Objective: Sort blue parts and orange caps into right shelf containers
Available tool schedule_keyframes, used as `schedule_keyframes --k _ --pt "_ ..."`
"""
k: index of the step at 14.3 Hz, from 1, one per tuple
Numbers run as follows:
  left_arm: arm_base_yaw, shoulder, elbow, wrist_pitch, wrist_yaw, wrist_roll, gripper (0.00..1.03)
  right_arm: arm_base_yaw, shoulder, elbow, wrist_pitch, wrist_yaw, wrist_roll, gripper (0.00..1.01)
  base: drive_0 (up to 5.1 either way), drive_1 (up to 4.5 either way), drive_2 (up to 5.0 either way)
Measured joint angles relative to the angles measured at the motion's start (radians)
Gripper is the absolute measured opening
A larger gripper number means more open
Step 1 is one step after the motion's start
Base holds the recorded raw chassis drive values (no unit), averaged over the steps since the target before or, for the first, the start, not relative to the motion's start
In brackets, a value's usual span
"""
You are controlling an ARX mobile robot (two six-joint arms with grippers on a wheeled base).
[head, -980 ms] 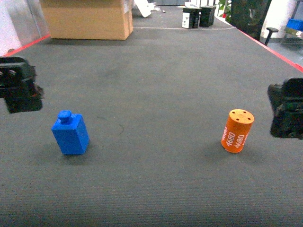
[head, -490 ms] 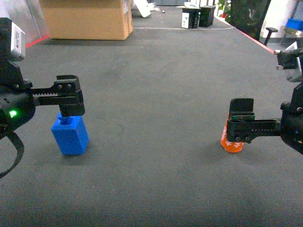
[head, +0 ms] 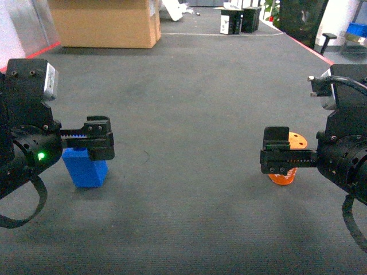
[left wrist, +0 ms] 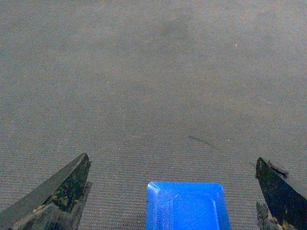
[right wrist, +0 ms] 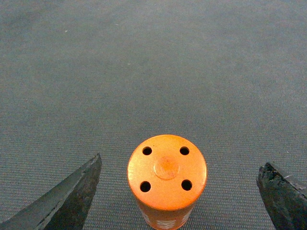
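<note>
A blue part [head: 85, 169] stands on the grey mat at the left. My left gripper [head: 80, 143] hangs just over it, open; in the left wrist view its top [left wrist: 184, 206] lies between the spread fingertips [left wrist: 72, 182], touching neither. At the right an orange cap [head: 285, 175] stands upright. My right gripper [head: 295, 154] is open short of it, and in the right wrist view the cap's four-holed top [right wrist: 167, 175] shows between the wide-apart fingertips [right wrist: 76, 191]. A corner of a bright blue container [head: 356, 30] shows at the upper right edge, off the mat.
A cardboard box [head: 106, 23] stands at the back left and small black-and-white boxes [head: 235, 20] at the back centre. Red tape [head: 338, 63] marks the mat's right edge. Grey mat [head: 183, 114] stretches between the two arms.
Both arms have swung in from the view's side edges. The left gripper now covers the blue part's knob, and the right gripper hides part of the orange cap. Neither part has moved.
</note>
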Motion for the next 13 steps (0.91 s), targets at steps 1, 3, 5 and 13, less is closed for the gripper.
schedule_keyframes --k 1,3,5,13 --pt "0.003 0.018 0.006 0.001 0.001 0.000 0.98 0.000 0.013 0.007 0.002 0.003 0.002 0.98 0.0 0.00 0.0" --pt "0.009 0.047 0.009 0.000 0.005 0.000 0.98 0.001 0.043 0.021 0.005 0.007 0.003 0.98 0.0 0.00 0.0" --pt "0.009 0.068 0.011 0.002 0.006 0.000 0.98 0.001 0.085 0.032 0.013 0.020 0.010 0.98 0.0 0.00 0.0" --pt "0.010 0.162 0.058 -0.028 0.020 -0.005 0.98 0.001 0.233 0.138 0.065 0.073 0.032 0.86 0.0 0.00 0.0"
